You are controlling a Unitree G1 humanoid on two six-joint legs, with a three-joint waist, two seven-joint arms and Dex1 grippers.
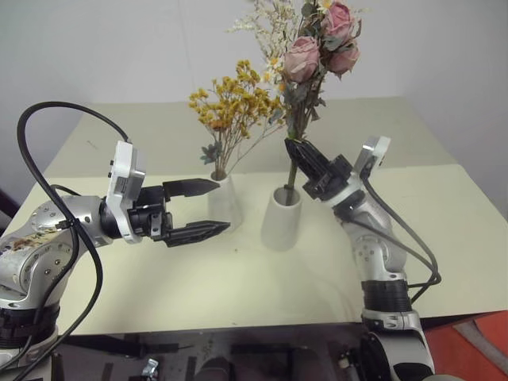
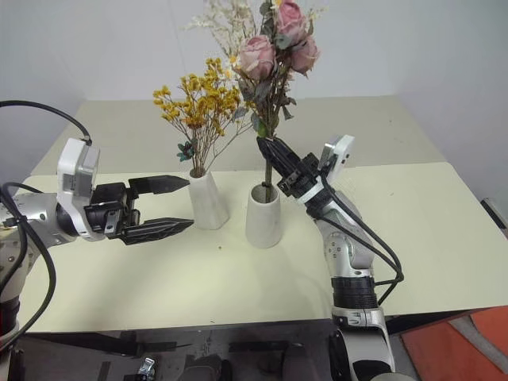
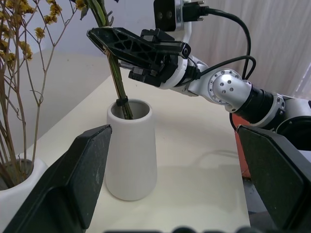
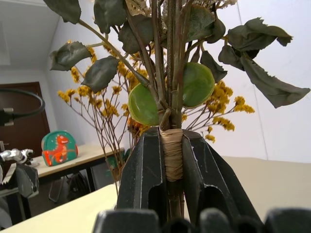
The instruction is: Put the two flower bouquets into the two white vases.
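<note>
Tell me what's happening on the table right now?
The right tool is shut on the stems of the pink rose bouquet, whose lower ends already sit in the mouth of the wider white vase. The yellow-orange dried bouquet already stands in the slim white vase beside it. The left tool hangs open in front of the slim vase, holding nothing. Both vases stand upright on the cream table.

right gripper (image 4: 173, 194) — clamped on rose bouquet (image 4: 171, 87) stems | yellow bouquet (image 4: 104, 104) behind
</note>
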